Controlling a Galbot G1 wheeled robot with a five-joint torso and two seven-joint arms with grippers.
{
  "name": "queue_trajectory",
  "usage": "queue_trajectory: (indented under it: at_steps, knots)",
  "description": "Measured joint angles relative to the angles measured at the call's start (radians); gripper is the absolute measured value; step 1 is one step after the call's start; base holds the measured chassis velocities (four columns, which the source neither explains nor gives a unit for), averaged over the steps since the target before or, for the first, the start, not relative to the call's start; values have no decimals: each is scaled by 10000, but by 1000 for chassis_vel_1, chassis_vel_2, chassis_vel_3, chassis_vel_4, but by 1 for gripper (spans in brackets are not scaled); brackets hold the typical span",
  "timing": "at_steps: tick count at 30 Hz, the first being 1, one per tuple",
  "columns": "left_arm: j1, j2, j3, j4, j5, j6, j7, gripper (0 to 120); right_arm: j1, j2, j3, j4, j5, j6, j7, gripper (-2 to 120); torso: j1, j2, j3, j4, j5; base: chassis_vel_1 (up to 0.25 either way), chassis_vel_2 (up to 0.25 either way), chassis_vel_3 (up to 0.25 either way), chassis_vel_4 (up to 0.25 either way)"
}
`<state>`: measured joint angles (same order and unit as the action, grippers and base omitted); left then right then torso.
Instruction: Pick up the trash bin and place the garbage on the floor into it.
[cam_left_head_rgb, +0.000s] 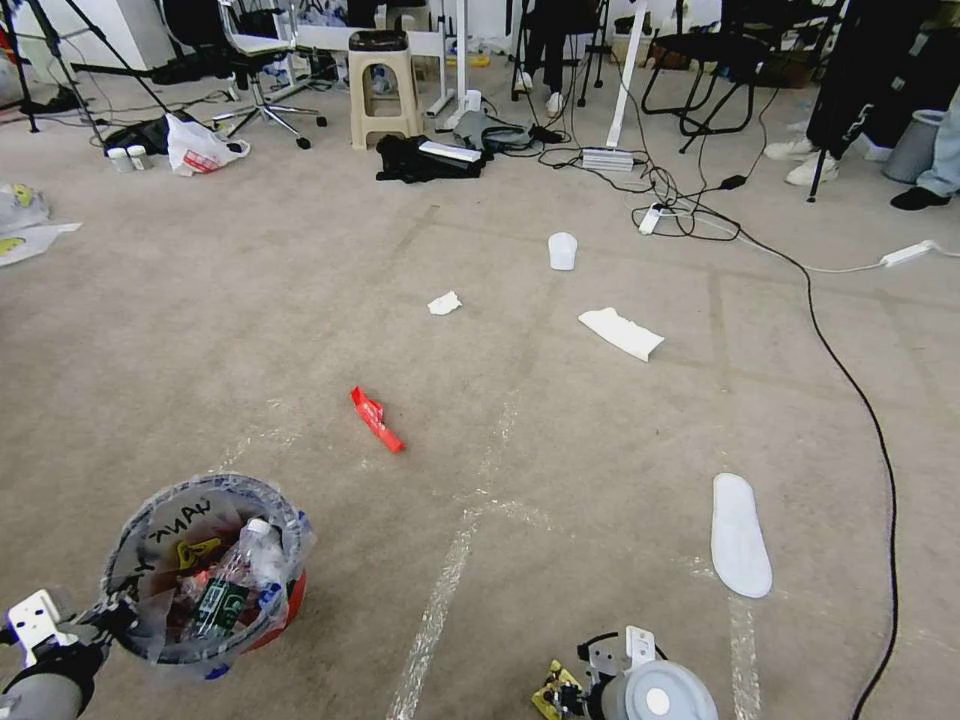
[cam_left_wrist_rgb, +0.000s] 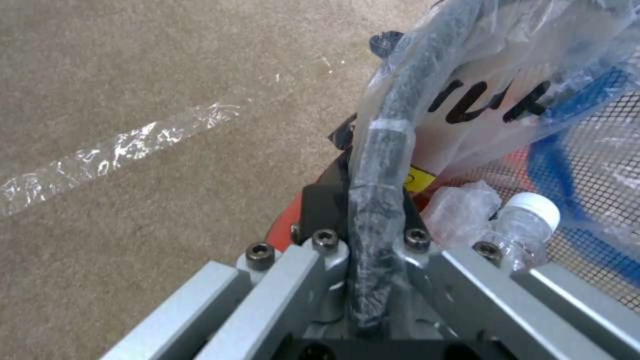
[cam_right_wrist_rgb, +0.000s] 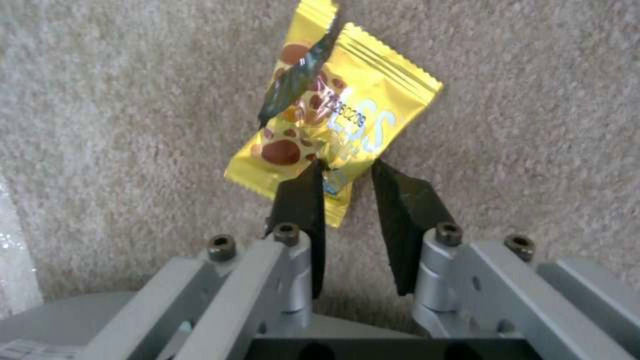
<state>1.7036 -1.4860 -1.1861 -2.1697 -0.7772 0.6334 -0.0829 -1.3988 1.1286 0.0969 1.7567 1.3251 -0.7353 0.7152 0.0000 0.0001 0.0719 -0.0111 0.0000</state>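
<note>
Left hand clamped together on the bagged rim of the small round red plastic trash bin, at the near-left part of the beige-grey taped carpet floor. Inside the bin, a clear green-labelled plastic bottle. Right hand low at the near edge of the floor, fingers slightly apart, touching a yellow crinkled snack wrapper; grip uncertain. Mid-floor, a red wrapper; farther off, a crumpled white tissue and a flat white paper sheet.
</note>
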Motion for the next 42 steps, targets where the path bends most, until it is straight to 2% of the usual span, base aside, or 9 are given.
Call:
queue_trajectory:
  at_steps: [17,34,42]
  knots:
    - [-68,-57,24,88,81,-15,44,0,260,18,-80,-380,-134,-1,-203,0,0,0,0,0,0,0,0,0,0]
    - [-167,-57,66,208,106,-17,44,0,238,-83,-42,-361,-262,-1,-320,0,0,0,0,0,0,0,0,0,0]
    - [-116,-38,40,164,98,-17,44,0,108,-386,145,-31,-310,-1,-350,0,0,0,0,0,0,0,0,0,0]
